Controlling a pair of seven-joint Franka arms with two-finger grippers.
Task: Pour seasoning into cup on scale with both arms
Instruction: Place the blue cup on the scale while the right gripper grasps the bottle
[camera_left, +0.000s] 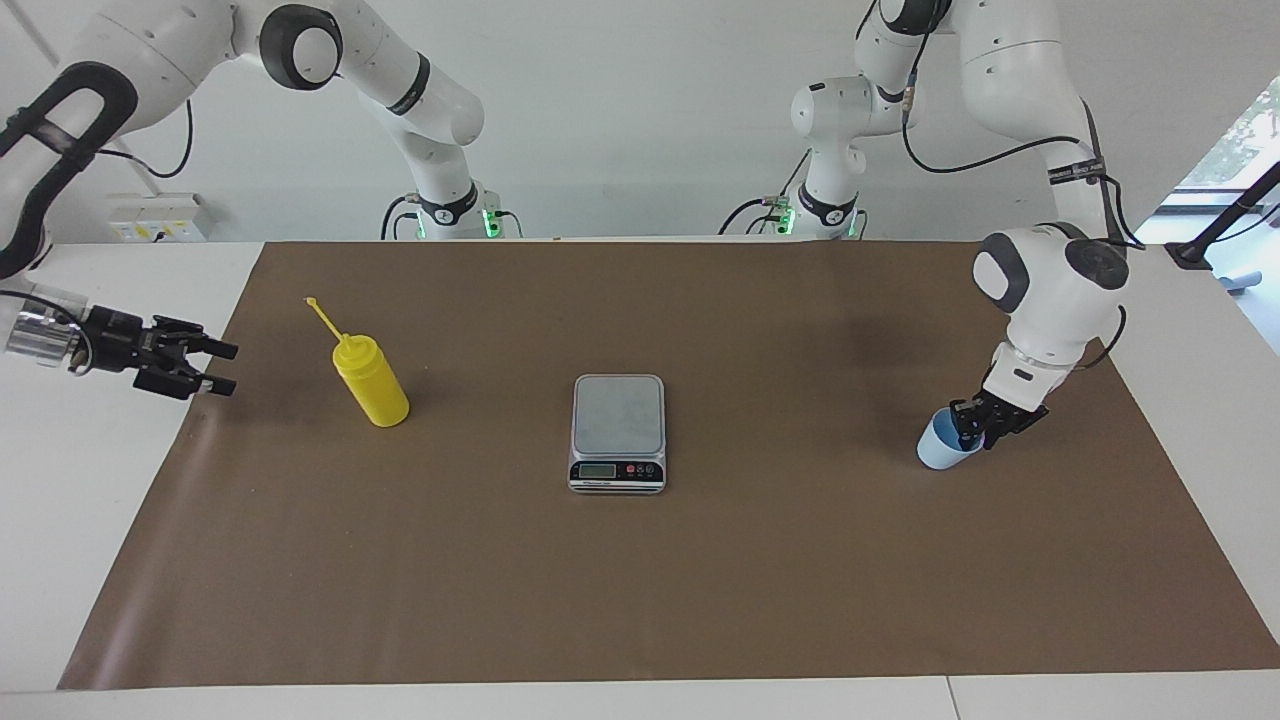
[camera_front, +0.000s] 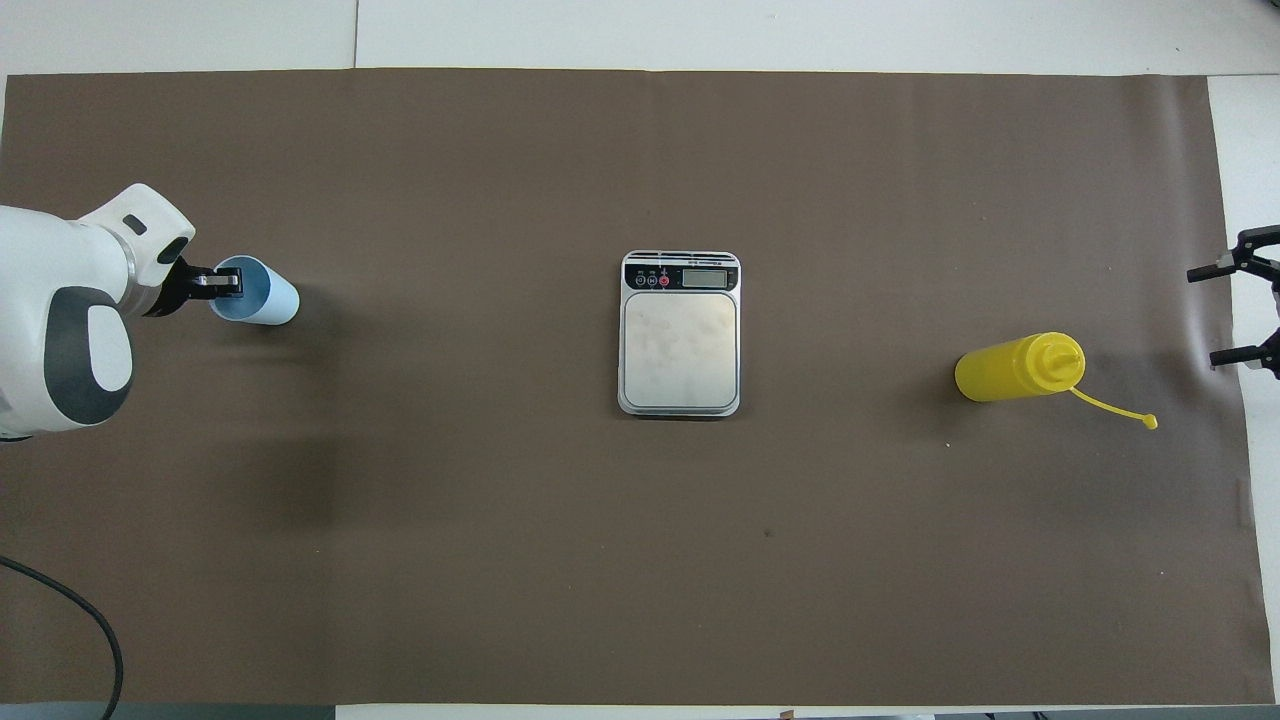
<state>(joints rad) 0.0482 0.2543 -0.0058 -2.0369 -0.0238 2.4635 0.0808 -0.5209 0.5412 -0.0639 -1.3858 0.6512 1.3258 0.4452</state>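
Brown mat (camera_left: 700, 560) on white table (camera_left: 90, 480), scale (camera_left: 618, 420) mid-mat, white wall.

Two white jointed arms, left arm (camera_left: 1040, 120) and right arm (camera_left: 200, 60), with black joint rings, loose black cables, black two-finger grippers; bases show green lights.

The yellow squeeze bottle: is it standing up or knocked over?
Standing upright. The yellow squeeze bottle rests on its base on the brown mat, nozzle pointing up, with the open right gripper beside it, not touching.
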